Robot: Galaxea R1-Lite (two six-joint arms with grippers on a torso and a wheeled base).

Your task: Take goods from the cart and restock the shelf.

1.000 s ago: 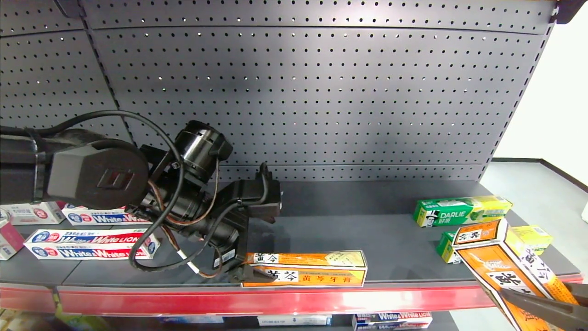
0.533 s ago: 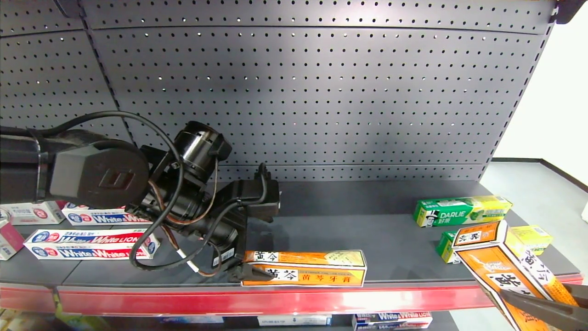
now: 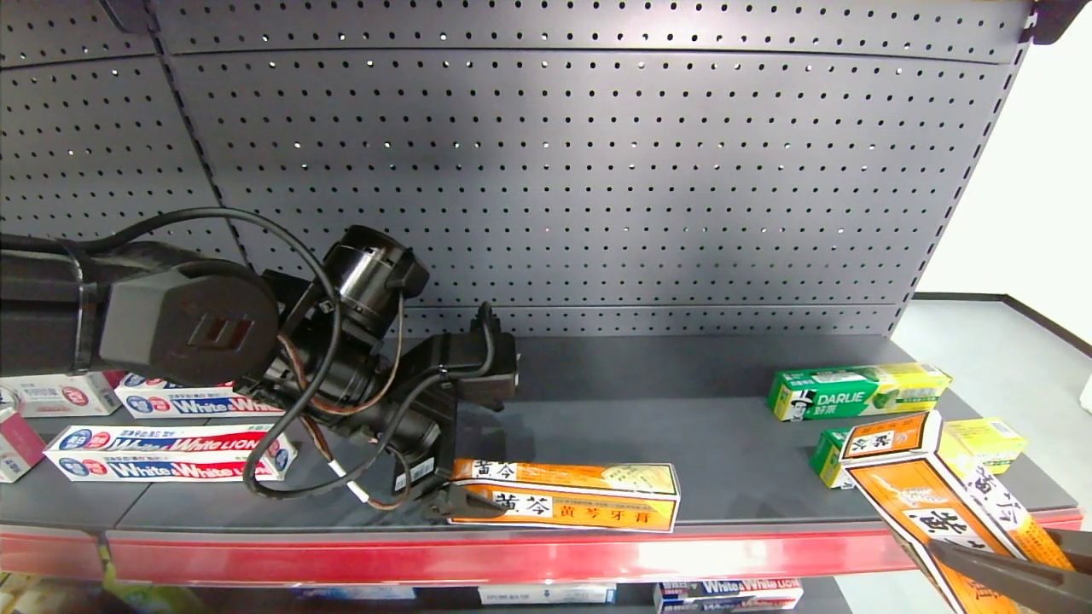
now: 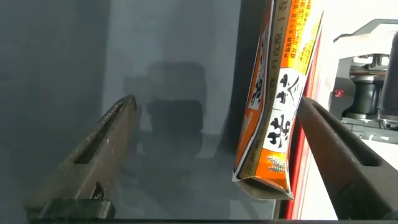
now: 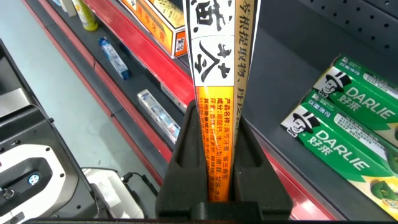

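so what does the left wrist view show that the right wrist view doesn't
Left wrist only: the open left end effector, with the end of the lying orange box between its fingers. Right wrist only: the right end effector shut on the held orange box, green boxes on the shelf, goods on a lower shelf. Both: the grey shelf and its red front edge.

Right end of the red shelf edge (image 3: 512,554): the held orange box (image 3: 926,503) runs off the bottom of the head view along with the right gripper (image 3: 994,541), and covers the middle of the lower green box (image 3: 826,459) just behind it. Toward the left end, the left arm (image 3: 188,328) hides part of the rear white box (image 3: 183,401), and the pink box (image 3: 17,443) is cut by the picture's side. Below the edge, the lower-shelf boxes (image 3: 725,593) show only as strips, one of them marked White & White.
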